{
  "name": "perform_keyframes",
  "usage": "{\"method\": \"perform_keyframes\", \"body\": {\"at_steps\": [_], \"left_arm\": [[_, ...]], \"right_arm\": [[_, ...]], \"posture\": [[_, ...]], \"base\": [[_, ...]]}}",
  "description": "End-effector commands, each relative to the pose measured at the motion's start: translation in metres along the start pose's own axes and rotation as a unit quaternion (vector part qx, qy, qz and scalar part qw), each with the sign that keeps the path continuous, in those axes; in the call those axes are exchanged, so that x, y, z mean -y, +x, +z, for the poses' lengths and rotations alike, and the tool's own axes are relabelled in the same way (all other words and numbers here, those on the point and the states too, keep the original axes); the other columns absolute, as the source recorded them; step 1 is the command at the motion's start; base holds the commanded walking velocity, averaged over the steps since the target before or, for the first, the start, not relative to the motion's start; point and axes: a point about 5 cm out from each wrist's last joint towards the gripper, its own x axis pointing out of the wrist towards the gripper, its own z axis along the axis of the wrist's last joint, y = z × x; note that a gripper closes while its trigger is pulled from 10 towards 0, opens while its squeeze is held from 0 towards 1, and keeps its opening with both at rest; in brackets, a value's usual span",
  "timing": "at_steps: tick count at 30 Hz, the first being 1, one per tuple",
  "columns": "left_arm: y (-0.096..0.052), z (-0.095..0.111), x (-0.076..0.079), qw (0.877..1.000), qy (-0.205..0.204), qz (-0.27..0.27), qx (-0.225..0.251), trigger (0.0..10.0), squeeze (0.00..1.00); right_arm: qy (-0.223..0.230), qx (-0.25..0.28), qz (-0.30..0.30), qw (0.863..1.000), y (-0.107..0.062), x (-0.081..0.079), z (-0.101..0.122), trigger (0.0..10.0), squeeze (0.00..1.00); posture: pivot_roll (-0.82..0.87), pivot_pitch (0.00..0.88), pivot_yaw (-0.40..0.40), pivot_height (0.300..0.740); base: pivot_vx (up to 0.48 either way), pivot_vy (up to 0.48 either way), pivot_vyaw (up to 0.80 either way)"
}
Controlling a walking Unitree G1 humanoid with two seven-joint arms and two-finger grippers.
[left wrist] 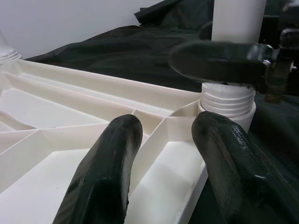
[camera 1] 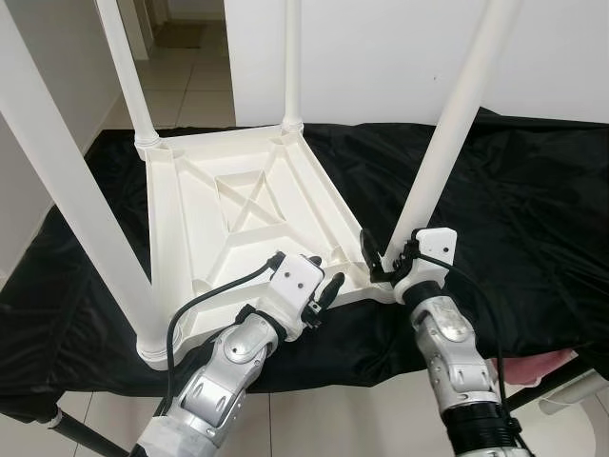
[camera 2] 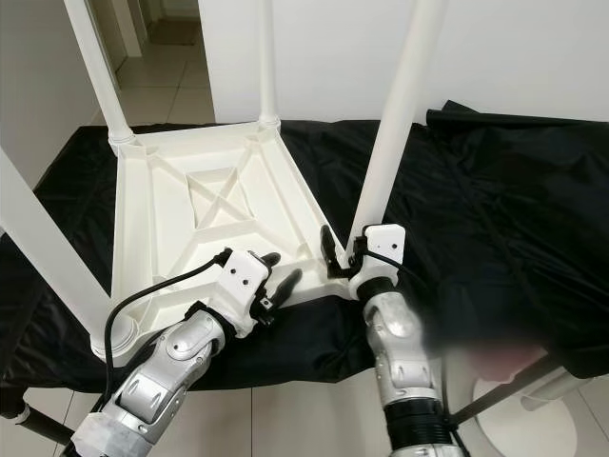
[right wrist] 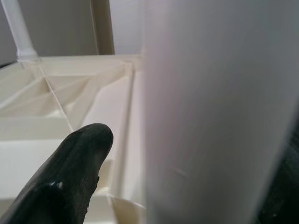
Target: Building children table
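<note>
A white plastic children's table (camera 1: 238, 205) lies upside down on a black cloth (camera 1: 533, 219), its legs pointing up. My right gripper (camera 1: 388, 249) is at the table's near right corner. It is open and straddles the base of the near right leg (camera 1: 447, 143). One black finger (right wrist: 70, 172) stands a little off the leg. The leg sits in a threaded socket (left wrist: 228, 100). Just to the left, my left gripper (camera 2: 283, 267) hovers open over the table's front rim, holding nothing.
The other upright legs stand at the near left (camera 1: 76, 200), far left (camera 1: 124, 67) and far right (camera 1: 292, 57) corners. A white wall runs behind, with a tiled doorway (camera 1: 181, 57) to the far left. A white stand (camera 1: 571, 395) sits low on the right.
</note>
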Motion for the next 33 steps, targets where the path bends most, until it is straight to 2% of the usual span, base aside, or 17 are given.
{"method": "perform_keyframes", "body": {"at_steps": [1, 3, 5, 9, 14, 16, 18, 21, 22, 23, 24, 33], "left_arm": [[0.000, -0.002, 0.002, 1.000, 0.003, -0.026, -0.004, 10.0, 0.00], [-0.001, -0.003, 0.003, 1.000, 0.000, -0.028, -0.006, 10.0, 0.00], [-0.001, -0.003, 0.003, 1.000, -0.001, -0.028, -0.006, 10.0, 0.00], [0.000, -0.002, 0.001, 1.000, 0.000, -0.029, -0.004, 10.0, 0.00], [0.000, -0.001, -0.001, 1.000, 0.001, -0.028, -0.004, 10.0, 0.00], [0.000, -0.001, -0.001, 1.000, 0.002, -0.029, -0.004, 10.0, 0.00], [0.000, -0.001, -0.001, 1.000, 0.004, -0.029, -0.004, 10.0, 0.00], [0.000, 0.000, -0.001, 1.000, 0.006, -0.029, -0.004, 10.0, 0.00], [0.000, 0.000, -0.001, 1.000, 0.006, -0.029, -0.004, 10.0, 0.00], [0.000, 0.000, -0.001, 1.000, 0.006, -0.029, -0.004, 10.0, 0.00], [0.000, 0.000, -0.002, 1.000, 0.007, -0.029, -0.004, 10.0, 0.00], [0.001, 0.000, 0.002, 1.000, 0.007, -0.029, -0.003, 10.0, 0.00]], "right_arm": [[-0.009, -0.009, 0.045, 0.999, 0.000, 0.005, -0.003, 10.0, 0.00], [-0.026, -0.026, 0.091, 0.995, -0.001, 0.008, -0.006, 10.0, 0.00], [-0.032, -0.032, 0.111, 0.993, 0.000, 0.011, -0.007, 10.0, 0.00], [-0.058, -0.045, 0.162, 0.984, 0.009, 0.023, -0.004, 10.0, 0.00], [-0.073, -0.050, 0.174, 0.981, 0.015, 0.027, -0.002, 10.0, 0.00], [-0.084, -0.057, 0.187, 0.977, 0.017, 0.028, -0.003, 9.6, 0.00], [-0.084, -0.065, 0.199, 0.974, 0.019, 0.030, -0.005, 4.1, 0.00], [-0.084, -0.067, 0.206, 0.973, 0.020, 0.030, -0.006, 4.1, 0.00], [-0.085, -0.070, 0.210, 0.971, 0.021, 0.030, -0.006, 2.2, 0.00], [-0.085, -0.070, 0.210, 0.971, 0.021, 0.030, -0.006, 2.2, 0.00], [-0.085, -0.070, 0.215, 0.970, 0.022, 0.031, -0.007, 0.0, 0.00], [-0.087, -0.086, 0.231, 0.965, 0.017, 0.035, -0.015, 0.0, 0.00]], "posture": [[-0.01, 0.000, -0.014, 0.740], [-0.01, 0.000, -0.016, 0.740], [-0.01, 0.000, -0.016, 0.740], [0.00, 0.000, -0.011, 0.740], [0.01, 0.000, -0.011, 0.740], [0.01, 0.000, -0.010, 0.740], [0.02, 0.000, -0.011, 0.740], [0.02, 0.000, -0.013, 0.740], [0.02, 0.000, -0.013, 0.740], [0.02, 0.000, -0.013, 0.740], [0.02, 0.000, -0.012, 0.740], [0.02, 0.000, -0.024, 0.740]], "base": [[0.000, 0.000, 0.00], [0.000, 0.000, 0.00], [0.000, 0.000, 0.00], [0.000, 0.000, 0.00], [0.000, 0.000, 0.00], [0.000, 0.000, 0.00], [0.000, 0.000, 0.00], [0.000, 0.000, 0.00], [0.000, 0.000, 0.00], [0.000, 0.000, 0.00], [0.000, 0.000, 0.00], [0.000, 0.000, 0.00]]}}
